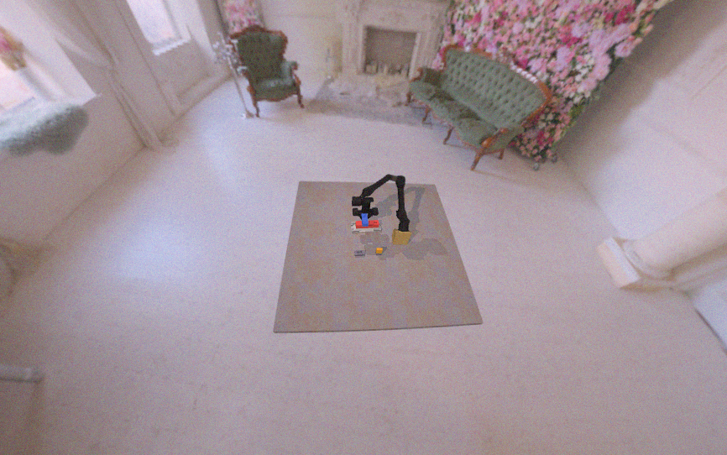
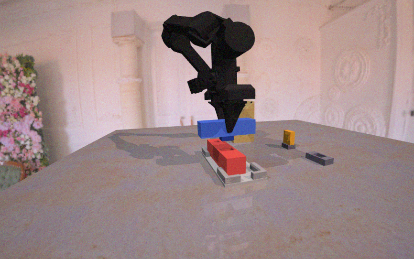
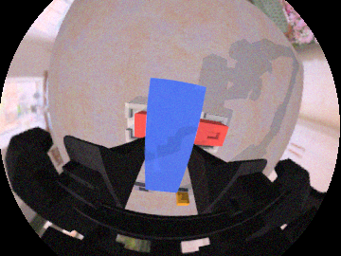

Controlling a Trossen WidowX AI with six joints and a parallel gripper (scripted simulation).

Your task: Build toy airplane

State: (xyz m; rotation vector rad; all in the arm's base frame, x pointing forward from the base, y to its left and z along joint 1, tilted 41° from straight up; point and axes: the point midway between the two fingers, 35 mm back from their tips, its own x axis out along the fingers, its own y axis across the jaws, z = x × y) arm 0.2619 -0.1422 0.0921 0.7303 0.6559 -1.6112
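Observation:
The blue wing (image 1: 364,218) (image 2: 210,128) (image 3: 172,128) is between the fingers of my gripper (image 1: 364,215) (image 2: 228,125) (image 3: 168,141), which is shut on it. The wing lies level and crosswise above the red fuselage (image 1: 373,224) (image 2: 234,163) (image 3: 204,133). Its tab points down, with a gap to the fuselage in the exterior view. The fuselage sits in the pale grey cradle (image 2: 228,177) (image 3: 129,116), and its top sockets are visible in the exterior view. The orange tail fin (image 1: 379,250) (image 2: 288,137) (image 3: 183,198) stands upright in a small dark holder (image 2: 288,145).
An empty dark holder (image 1: 359,253) (image 2: 319,158) lies beside the tail fin's holder. The arm's tan base block (image 1: 401,237) (image 2: 248,112) stands behind the wing in the exterior view. All of it is on the grey-brown table top (image 1: 375,295) (image 2: 152,213).

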